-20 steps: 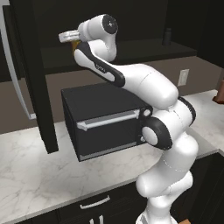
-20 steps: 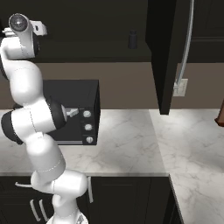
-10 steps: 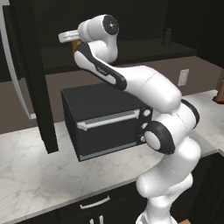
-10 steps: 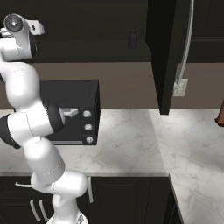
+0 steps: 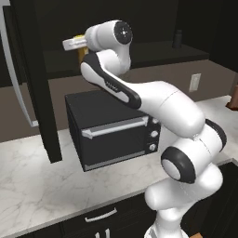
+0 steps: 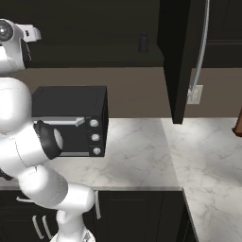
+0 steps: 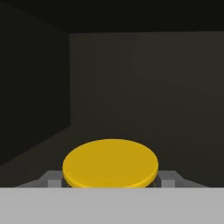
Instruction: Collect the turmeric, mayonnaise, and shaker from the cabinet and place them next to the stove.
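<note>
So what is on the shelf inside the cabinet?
The shaker stands on the cabinet shelf. The turmeric sits between the hand's fingers there. The arm covers the shelf's left part, so the mayonnaise cannot be seen.

Dark cabinet shelf [image 5: 153,53] bears the shaker [image 5: 177,39]; marble counter [image 6: 137,156] bears the toaster oven [image 6: 71,120].

From the left base view I see the toaster oven [image 5: 114,130] sitting on the tabletop [image 5: 42,186], with the cabinet [image 5: 139,51] shelf directly above it. On that shelf the turmeric [image 5: 82,51] stands at about 10 o'clock from the oven, and the pincer [image 5: 76,44] sits around it. The shaker [image 5: 177,39] stands on the same shelf, well apart at 3 o'clock from the turmeric. The open cabinet door [image 5: 32,79] hangs at 9 o'clock of the oven. In the hand view, the turmeric lid [image 7: 110,163] lies between the pincer's fingertips [image 7: 52,179].
</note>
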### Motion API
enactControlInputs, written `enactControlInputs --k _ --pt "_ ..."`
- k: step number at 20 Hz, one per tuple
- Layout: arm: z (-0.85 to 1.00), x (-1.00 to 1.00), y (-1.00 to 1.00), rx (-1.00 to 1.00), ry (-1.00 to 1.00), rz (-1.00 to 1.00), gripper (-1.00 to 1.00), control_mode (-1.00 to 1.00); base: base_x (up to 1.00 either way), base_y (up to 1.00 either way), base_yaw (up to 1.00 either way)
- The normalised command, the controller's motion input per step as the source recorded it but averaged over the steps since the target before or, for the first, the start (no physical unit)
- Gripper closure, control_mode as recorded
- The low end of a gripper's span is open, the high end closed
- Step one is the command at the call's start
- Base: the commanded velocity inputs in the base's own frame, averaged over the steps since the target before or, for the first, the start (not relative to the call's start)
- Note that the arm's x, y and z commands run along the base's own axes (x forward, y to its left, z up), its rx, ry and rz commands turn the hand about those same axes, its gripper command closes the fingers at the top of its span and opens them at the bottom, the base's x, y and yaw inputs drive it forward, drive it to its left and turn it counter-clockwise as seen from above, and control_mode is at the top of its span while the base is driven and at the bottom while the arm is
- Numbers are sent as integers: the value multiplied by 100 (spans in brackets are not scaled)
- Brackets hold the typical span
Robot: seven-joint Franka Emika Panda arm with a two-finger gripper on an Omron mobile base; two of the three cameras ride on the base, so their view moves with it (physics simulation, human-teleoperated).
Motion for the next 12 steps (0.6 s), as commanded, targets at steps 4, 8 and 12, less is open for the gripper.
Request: enactControlInputs --k 4,8,12 --pt "-1 -74 -22 0 -3 0 100 -100 0 0 0" --pt "0 -73 -54 0 -2 0 100 -100 0 0 0" --pt "0 -74 -69 1 -1 1 100 -100 0 0 0"
